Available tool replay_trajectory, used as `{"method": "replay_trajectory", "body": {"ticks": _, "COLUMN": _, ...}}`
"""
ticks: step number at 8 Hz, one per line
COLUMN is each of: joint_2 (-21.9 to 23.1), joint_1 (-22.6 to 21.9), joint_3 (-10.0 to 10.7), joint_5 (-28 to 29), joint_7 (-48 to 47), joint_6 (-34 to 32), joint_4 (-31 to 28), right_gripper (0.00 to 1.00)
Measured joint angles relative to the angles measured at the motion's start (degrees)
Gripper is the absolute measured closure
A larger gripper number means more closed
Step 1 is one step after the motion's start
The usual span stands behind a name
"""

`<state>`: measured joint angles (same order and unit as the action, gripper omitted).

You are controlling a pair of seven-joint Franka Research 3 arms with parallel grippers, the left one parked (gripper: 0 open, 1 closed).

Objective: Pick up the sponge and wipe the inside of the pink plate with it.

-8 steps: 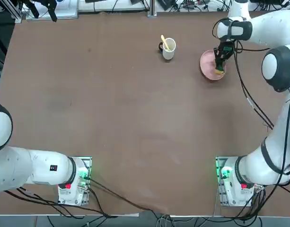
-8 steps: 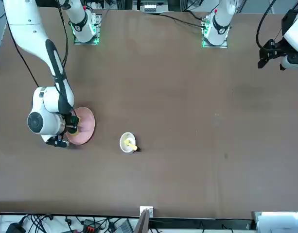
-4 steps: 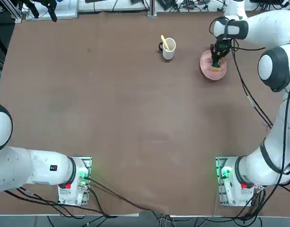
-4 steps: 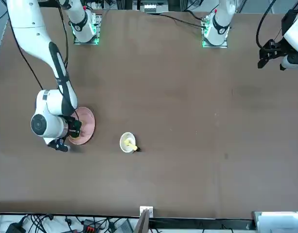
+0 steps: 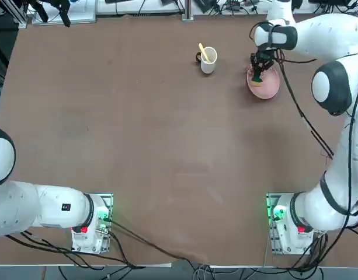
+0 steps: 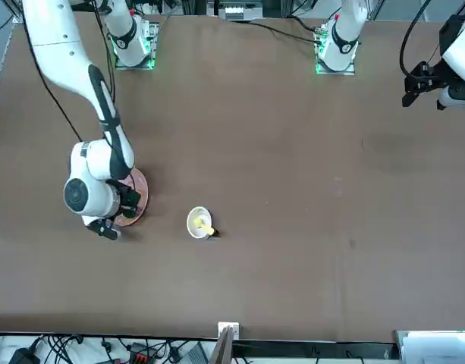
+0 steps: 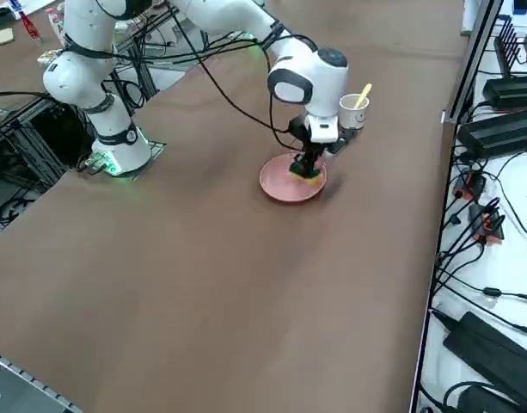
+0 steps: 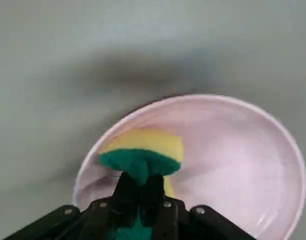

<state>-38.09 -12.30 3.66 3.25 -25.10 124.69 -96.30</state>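
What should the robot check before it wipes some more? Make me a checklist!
1. Sponge gripped: ok, the right gripper is shut on it.
2. Yellow side free to wipe: ok, the fingers pinch the green part.
3. Sponge over the pink plate: ok, it is near one side, inside the rim.
4. Sponge pressing on the plate: cannot tell.
5. White mug out of the way: ok, it stands apart from the plate.
6. Whole plate clean: cannot tell.

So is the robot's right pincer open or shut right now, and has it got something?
Right pincer: closed, squeezing the sponge over the pink plate.
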Motion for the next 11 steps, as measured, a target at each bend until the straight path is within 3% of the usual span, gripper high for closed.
{"method": "replay_trajectory", "body": {"ticks": 4, "joint_2": 0.6, "joint_1": -1.3, "joint_3": 0.0, "joint_5": 0.2, "joint_7": -1.1, "joint_6": -1.2, "joint_4": -1.0, "right_gripper": 0.94}}
{"method": "replay_trajectory", "body": {"ticks": 11, "joint_2": 7.1, "joint_1": -0.5, "joint_3": 0.6, "joint_5": 0.6, "joint_7": 3.0, "joint_6": -1.2, "joint_4": -12.4, "right_gripper": 0.94}}
